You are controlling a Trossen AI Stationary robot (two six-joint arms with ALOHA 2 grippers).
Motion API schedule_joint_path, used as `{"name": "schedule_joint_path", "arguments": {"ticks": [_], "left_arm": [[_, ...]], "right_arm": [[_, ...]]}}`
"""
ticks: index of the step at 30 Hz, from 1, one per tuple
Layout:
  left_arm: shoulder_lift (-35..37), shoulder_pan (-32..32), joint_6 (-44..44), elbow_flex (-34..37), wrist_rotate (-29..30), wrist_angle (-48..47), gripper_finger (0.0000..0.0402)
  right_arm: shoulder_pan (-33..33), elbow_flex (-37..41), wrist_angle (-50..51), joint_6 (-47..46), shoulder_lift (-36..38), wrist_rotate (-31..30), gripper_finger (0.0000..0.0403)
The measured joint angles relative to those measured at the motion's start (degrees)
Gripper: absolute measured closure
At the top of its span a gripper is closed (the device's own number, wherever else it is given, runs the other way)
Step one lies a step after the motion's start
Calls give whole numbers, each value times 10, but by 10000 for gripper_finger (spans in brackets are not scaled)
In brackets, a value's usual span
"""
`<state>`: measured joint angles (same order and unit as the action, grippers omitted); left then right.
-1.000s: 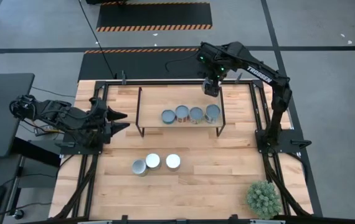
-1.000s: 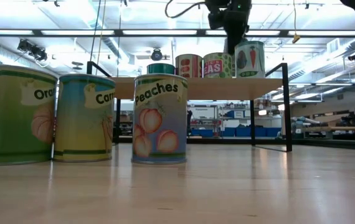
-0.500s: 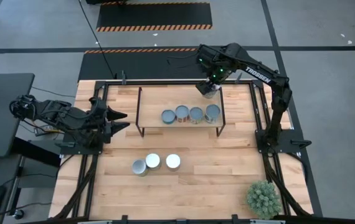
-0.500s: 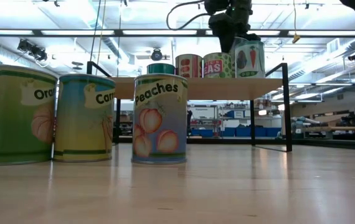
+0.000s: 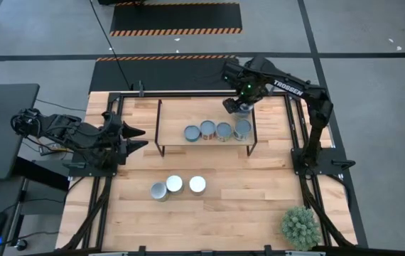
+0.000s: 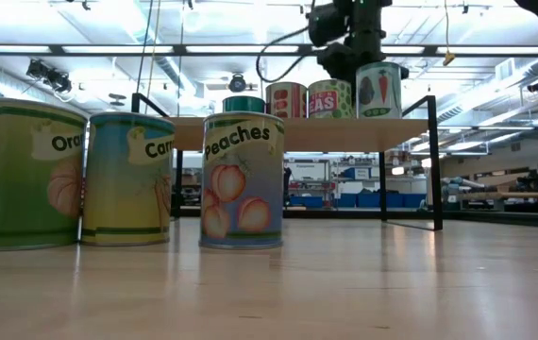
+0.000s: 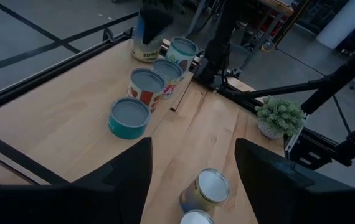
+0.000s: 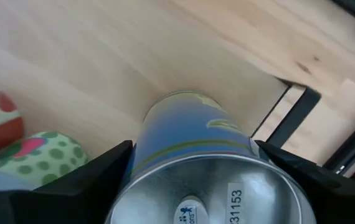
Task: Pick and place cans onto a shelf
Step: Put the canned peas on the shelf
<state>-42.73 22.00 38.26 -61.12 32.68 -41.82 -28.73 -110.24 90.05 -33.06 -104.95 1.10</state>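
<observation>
The right hand [image 5: 236,107] grips a blue-labelled cylindrical metal can [image 8: 196,152] between its two dark fingers [image 8: 84,180], holding it tilted above the far right corner of the low light-wood shelf on thin black legs [image 5: 174,117]. Four more small round-topped cans [image 5: 217,131] stand in a row along the shelf's near edge, and three others [image 5: 177,186] sit grouped on the wooden worktop [image 5: 245,192] in front of the shelf. The left hand [image 5: 135,138] waits beside the shelf's left end, fingers spread and empty.
</observation>
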Motion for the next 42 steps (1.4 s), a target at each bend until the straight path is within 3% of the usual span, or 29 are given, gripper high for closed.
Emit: {"name": "schedule_joint_path", "arguments": {"ticks": [29, 36, 42], "left_arm": [[0, 0, -6, 0, -25, 0, 169], [-11, -1, 1, 0, -24, 7, 169], [-59, -30, -70, 0, -30, 56, 169]], "right_arm": [[-6, 8, 0, -42, 1, -3, 86], [-8, -36, 0, -15, 1, -5, 86], [-18, -120, -2, 36, 1, 17, 86]]}}
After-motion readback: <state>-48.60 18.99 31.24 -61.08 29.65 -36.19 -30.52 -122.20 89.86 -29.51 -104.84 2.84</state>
